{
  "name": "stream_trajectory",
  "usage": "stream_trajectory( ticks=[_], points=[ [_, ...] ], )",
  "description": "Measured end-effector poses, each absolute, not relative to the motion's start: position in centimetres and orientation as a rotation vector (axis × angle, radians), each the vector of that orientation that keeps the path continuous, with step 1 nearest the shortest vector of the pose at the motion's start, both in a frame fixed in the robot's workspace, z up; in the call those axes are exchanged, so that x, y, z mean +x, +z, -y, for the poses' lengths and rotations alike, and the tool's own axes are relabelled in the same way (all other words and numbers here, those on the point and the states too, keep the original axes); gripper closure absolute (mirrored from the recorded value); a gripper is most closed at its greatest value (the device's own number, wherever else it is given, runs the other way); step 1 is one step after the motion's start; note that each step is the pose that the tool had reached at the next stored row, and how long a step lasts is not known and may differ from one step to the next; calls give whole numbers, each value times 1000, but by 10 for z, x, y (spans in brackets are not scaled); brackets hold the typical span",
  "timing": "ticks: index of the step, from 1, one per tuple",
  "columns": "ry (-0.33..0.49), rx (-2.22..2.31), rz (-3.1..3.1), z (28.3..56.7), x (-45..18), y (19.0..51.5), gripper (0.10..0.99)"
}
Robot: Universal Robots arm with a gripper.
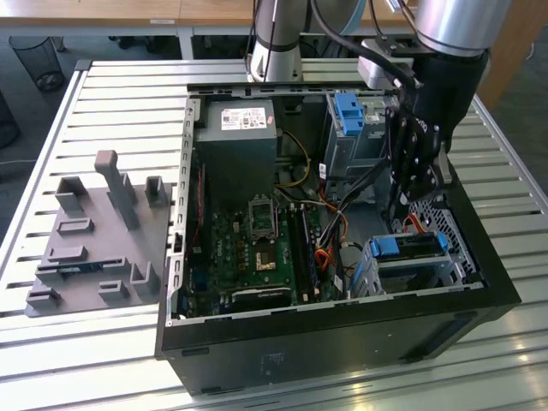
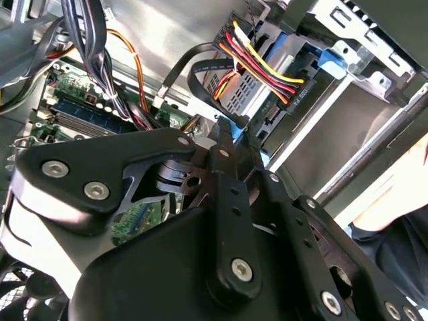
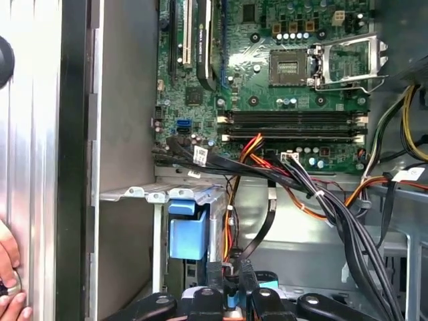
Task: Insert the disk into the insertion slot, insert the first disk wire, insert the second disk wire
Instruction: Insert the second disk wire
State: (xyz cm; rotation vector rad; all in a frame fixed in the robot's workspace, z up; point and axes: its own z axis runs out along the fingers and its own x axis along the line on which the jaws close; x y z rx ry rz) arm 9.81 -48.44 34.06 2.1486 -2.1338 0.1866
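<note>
The disk [image 1: 409,247], silver in a blue carrier, lies in the insertion slot [image 1: 432,272], a low perforated metal bay at the case's near corner on the exterior view's right. My gripper [image 1: 401,212] reaches down into the case just behind that bay. In the second wrist view my gripper [image 2: 224,127] is shut on the end of a flat black disk wire [image 2: 199,67] that loops up beside it. A connector with red, yellow and black wires [image 2: 259,61] sits against the disk's end. In the first wrist view the black wire [image 3: 266,224] runs down to my gripper [image 3: 229,279].
The open computer case [image 1: 342,330] rests on a slatted metal table. Inside are the motherboard [image 1: 257,248], a power supply [image 1: 235,141] and a taller grey cage with a blue clip [image 1: 347,110]. A grey fixture plate [image 1: 94,244] lies at the exterior view's left. A hand [image 3: 9,297] rests outside the case wall.
</note>
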Motion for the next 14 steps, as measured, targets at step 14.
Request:
stream_trajectory(
  ticks=[14],
  points=[
    [96,2195,2180,487,102,339,925]
  ],
)
